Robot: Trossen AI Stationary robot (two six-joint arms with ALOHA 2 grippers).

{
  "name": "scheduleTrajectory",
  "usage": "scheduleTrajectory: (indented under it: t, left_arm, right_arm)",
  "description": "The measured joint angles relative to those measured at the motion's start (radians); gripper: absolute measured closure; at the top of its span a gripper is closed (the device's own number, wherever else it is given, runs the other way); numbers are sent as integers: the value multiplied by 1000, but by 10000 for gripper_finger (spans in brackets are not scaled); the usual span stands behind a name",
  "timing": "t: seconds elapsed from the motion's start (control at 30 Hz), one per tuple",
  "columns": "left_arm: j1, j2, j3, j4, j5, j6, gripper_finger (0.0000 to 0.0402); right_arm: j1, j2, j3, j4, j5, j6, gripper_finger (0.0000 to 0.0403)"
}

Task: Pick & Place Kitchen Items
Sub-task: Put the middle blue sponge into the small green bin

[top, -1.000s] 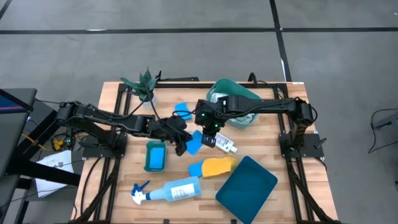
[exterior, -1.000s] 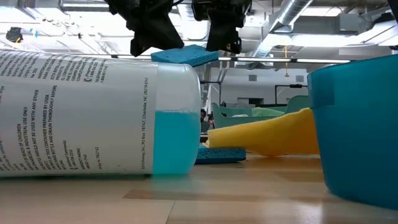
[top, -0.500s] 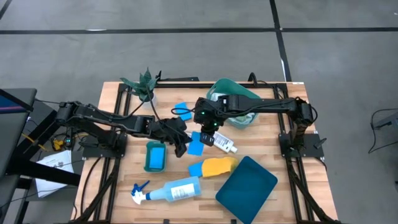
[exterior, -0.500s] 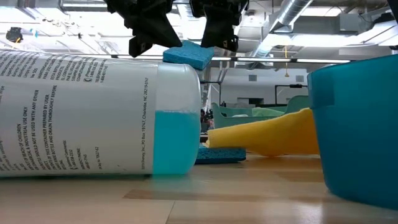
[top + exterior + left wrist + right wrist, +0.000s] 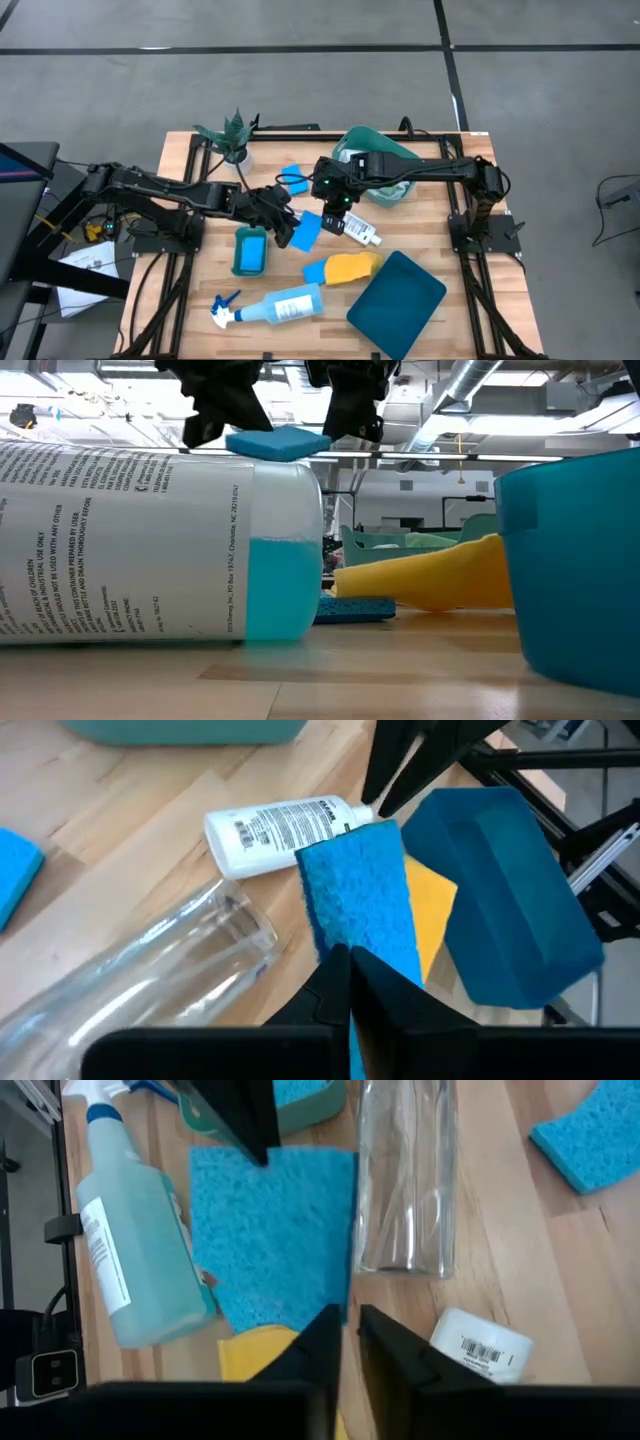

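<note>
Above mid-table, my left gripper [image 5: 287, 228] is clamped on the blue sponge [image 5: 305, 229], the right gripper [image 5: 345, 1328] barely parted at its edge, so I'd free that side fully before carrying off.

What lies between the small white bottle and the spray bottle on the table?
In the high view, the yellow cloth and a blue sponge beside it lie between the small white bottle and the spray bottle.
</note>
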Motion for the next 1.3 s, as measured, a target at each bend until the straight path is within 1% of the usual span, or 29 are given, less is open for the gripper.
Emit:
scheduleTrajectory:
  t: [0.1,0.23,0.33,0.43,0.5,0.7,0.83,1.03,1.13,1.3]
  left_arm:
    - [0,-31,0,-64,1,-49,401]
    - [-5,-61,-26,-118,2,-157,401]
    - [-22,-100,-71,-113,-3,-262,401]
    - [-64,-150,-118,-124,-50,-376,401]
    - [-97,-193,-146,-159,-94,-464,401]
    - [-219,-312,-190,-293,-195,-690,401]
    - [-283,-362,-217,-336,-219,-793,401]
    - [-369,-368,-222,-487,-230,-969,401]
    - [-403,-368,-222,-528,-231,-1047,401]
    - [-441,-368,-222,-563,-231,-1103,401]
  right_arm:
    - [0,0,0,25,0,1,327]
    - [0,0,0,38,6,3,260]
    - [-4,0,0,38,13,15,212]
    - [-14,0,0,36,30,31,178]
    - [-20,-1,0,37,34,32,165]
    - [-37,-14,1,55,35,34,160]
    - [-47,-13,0,62,32,40,163]
    - [-48,-13,0,70,32,40,163]
    - [-48,-13,0,70,32,40,163]
    - [-49,-13,0,83,32,40,163]
